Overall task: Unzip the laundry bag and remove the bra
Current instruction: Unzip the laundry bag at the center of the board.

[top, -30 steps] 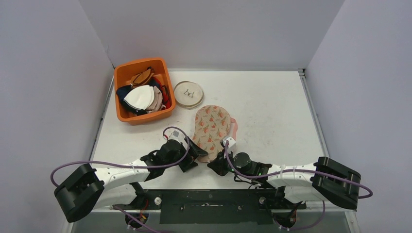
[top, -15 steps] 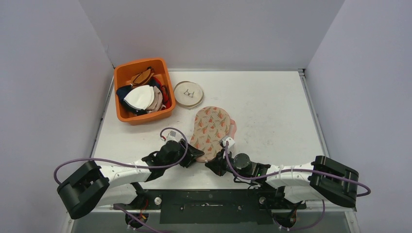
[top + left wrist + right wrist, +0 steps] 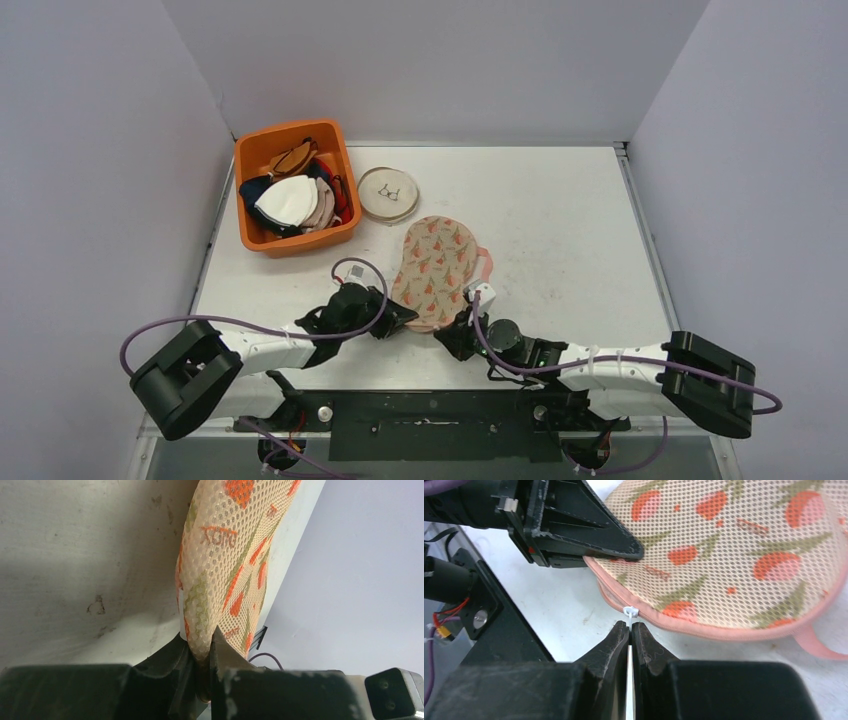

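Though mesh, floral pink-trimmed laundry bag (image 3: 435, 265)

The left gripper (image 3: 201, 647) at 6 o'clock pinches the lower edge of a mesh laundry bag (image 3: 225, 565) printed orange and green. The bag rises on edge toward 1 o'clock. The scuffed white table (image 3: 85, 555) fills 9 to 11 o'clock, and a pale wall (image 3: 360, 580) stands at 3 o'clock.

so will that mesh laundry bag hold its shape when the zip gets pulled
Probably floppy: the laundry bag folds at its mesh edge where the left gripper pinches it. Likely light, so it might slide on the table when the right gripper tugs the zipper pull.
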Robot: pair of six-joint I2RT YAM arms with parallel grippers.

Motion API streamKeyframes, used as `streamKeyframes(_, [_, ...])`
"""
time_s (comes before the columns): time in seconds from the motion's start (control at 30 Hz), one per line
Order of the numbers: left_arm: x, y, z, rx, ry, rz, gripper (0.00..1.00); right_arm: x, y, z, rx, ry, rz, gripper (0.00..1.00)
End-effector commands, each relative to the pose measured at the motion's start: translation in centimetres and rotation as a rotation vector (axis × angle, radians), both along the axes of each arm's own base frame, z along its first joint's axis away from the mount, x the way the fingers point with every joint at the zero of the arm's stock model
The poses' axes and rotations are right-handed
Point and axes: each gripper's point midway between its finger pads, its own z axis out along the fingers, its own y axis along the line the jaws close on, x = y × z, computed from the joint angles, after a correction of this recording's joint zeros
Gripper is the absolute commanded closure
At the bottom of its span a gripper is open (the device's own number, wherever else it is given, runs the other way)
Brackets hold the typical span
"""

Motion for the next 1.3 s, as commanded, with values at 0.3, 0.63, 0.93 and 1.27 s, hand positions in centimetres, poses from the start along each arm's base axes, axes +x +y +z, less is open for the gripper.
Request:
streamKeyframes(0.3, [2.1, -1.4, 0.7, 0.050, -0.081, -0.132, 1.00, 2.4, -5.6, -1.2, -0.089, -0.011, -0.276, 0.95])
streamKeyframes(0.63, [4.2, -3.8, 0.7, 0.088, -0.097, -0.248, 1.00, 1.6, -6.5, -1.2, -0.084, -0.007, -0.261, 0.95])
streamKeyframes(0.93, [6.4, -4.9, 1.9, 0.121, -0.121, -0.267, 0.47, 1.3, -3.3, 0.8, -0.020, -0.004, -0.164, 0.95])
streamKeyframes(1.27, [0.9, -1.9, 1.5, 0.099, -0.064, -0.230, 0.16, 1.7, 1.2, 2.6, -0.003, -0.017, -0.059, 0.95])
